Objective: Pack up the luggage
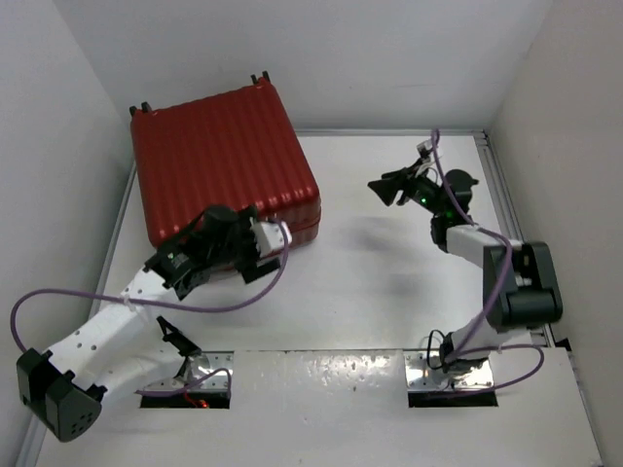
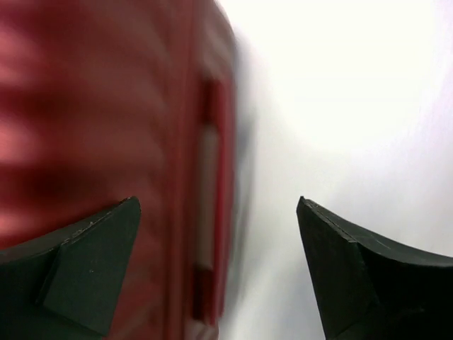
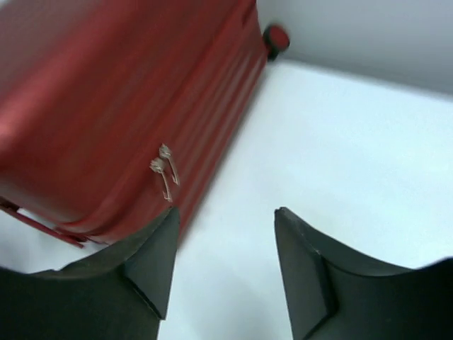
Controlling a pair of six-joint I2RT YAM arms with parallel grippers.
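Observation:
The luggage, a large dark red ribbed hard-shell suitcase, lies closed and flat at the back left of the table, wheels toward the back wall. My left gripper is open and empty at the suitcase's front right corner, by its side handle. The suitcase fills the left of the left wrist view, blurred. My right gripper is open and empty, off to the right of the suitcase, pointing at it. The right wrist view shows the suitcase, its two zipper pulls and a wheel.
White walls close the table in on the left, back and right. A metal rail runs along the right edge. Purple cables loop from both arms. Two metal base plates sit at the near edge.

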